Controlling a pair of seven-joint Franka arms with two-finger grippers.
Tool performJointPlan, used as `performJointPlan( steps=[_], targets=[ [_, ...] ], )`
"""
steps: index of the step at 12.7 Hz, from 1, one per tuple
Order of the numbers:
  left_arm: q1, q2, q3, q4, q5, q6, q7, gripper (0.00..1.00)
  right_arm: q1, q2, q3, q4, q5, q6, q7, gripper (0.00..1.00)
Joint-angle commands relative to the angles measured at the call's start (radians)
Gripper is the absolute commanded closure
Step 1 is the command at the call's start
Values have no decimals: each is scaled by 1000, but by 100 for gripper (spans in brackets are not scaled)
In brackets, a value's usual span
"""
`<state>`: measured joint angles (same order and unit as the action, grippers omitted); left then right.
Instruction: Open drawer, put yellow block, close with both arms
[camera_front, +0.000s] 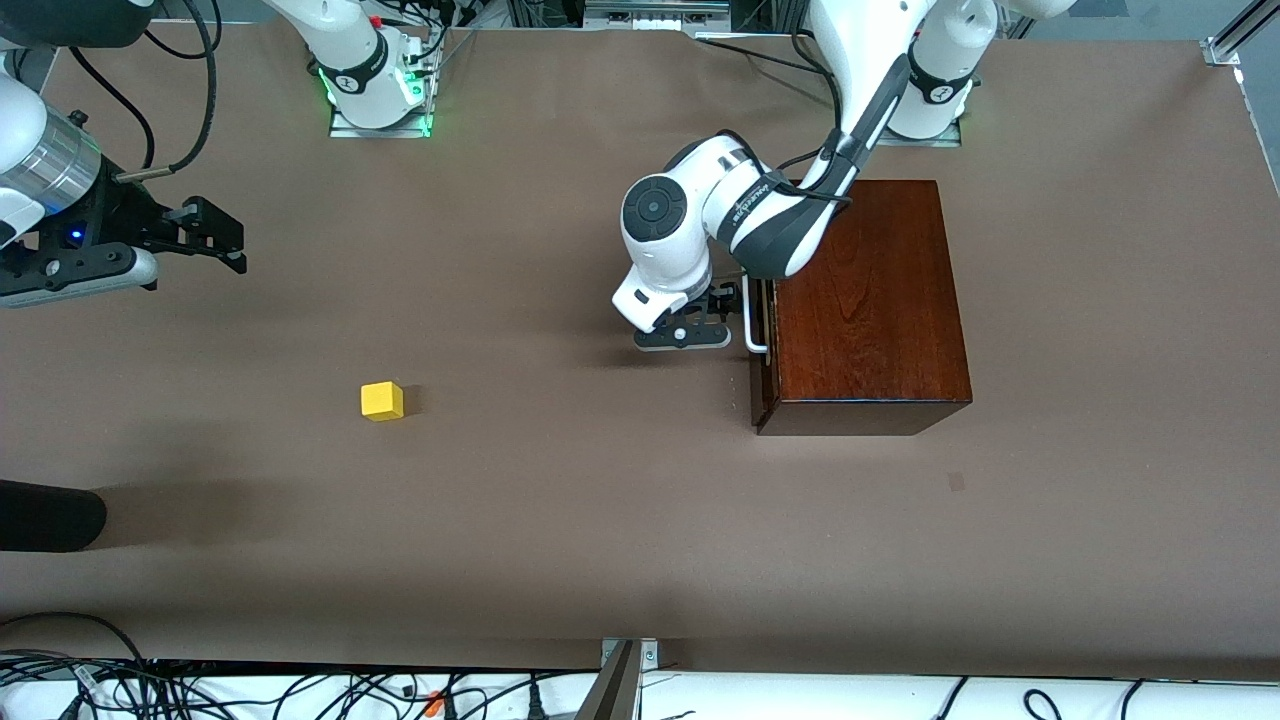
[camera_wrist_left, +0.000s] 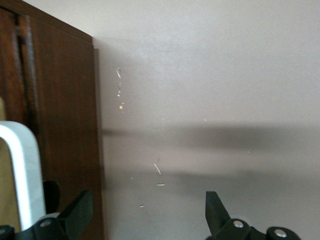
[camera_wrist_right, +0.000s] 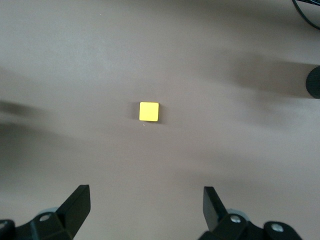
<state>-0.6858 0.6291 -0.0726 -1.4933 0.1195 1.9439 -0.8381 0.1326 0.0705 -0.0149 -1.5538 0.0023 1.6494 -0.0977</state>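
- Drawer (camera_front: 758, 345) — dark front with a white handle (camera_front: 752, 318), set in the glossy mahogany box (camera_front: 868, 300) toward the left arm's end of the table. It looks shut or barely cracked; a sliver of pale wood shows beside the handle in the left wrist view.
- Left gripper (camera_front: 728, 303) — low in front of the drawer, right at the handle. Fingers spread and empty; in the left wrist view one fingertip (camera_wrist_left: 77, 216) sits just beside the white bar, which is not yet between the fingers.
- Yellow block (camera_front: 382, 400) — small cube lying alone on the brown table (camera_front: 560, 520), well apart from the box, toward the right arm's end and nearer the front camera than the drawer handle.
- Right gripper (camera_front: 215, 238) — up in the air over bare table at the right arm's end, fingers wide and holding nothing; its wrist camera looks down on the block. This arm waits.
- Step in hand, as judged — opening the drawer, at the approach to the handle.
- Next move calls for — shifting the left gripper so the bar lies between the fingers, closing on it, then pulling straight out along the drawer's slide.
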Motion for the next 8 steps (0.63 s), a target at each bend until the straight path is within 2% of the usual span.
performJointPlan(
  steps=[1,3,8],
  targets=[
    [-4,-20,10,54,19,-123,5,0,-7,9,6,29,-2,-20,-25,0],
    [-8,-20,1,62,148,-174,20,0,-5,14,7,31,7,-13,-10,0],
    [-12,1,-3,35,172,-175,22,0,-8,61,7,26,28,63,-20,0]
  ],
)
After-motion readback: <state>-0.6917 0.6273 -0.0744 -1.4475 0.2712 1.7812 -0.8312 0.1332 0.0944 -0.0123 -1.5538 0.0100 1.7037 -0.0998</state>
